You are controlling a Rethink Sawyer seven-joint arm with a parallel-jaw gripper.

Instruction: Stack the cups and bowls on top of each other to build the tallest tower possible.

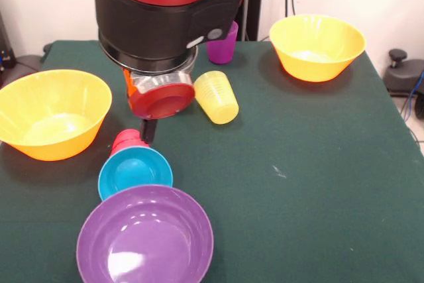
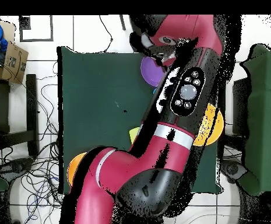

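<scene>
My gripper [image 1: 149, 130] hangs under the red and black arm, well above a red cup [image 1: 127, 141]. A cyan bowl [image 1: 135, 174] tilts toward the camera with its base against the red cup; I cannot tell if it rests on it. The wide purple bowl [image 1: 146, 243] sits just in front, and part of it shows in the overhead view [image 2: 148, 71]. A yellow cup [image 1: 217, 97] lies on its side. A purple cup [image 1: 223, 44] stands behind the arm. An orange sliver [image 1: 128, 83] shows at the arm's edge. The lime green cup and deeper blue bowl are hidden.
One large yellow bowl [image 1: 50, 114] sits at the table's left, another [image 1: 317, 46] at the far right corner. In the overhead view the arm [image 2: 178, 111] covers most of the green table [image 2: 97, 93]; the yellow bowls [image 2: 214, 125] [image 2: 74, 168] peek out beside it.
</scene>
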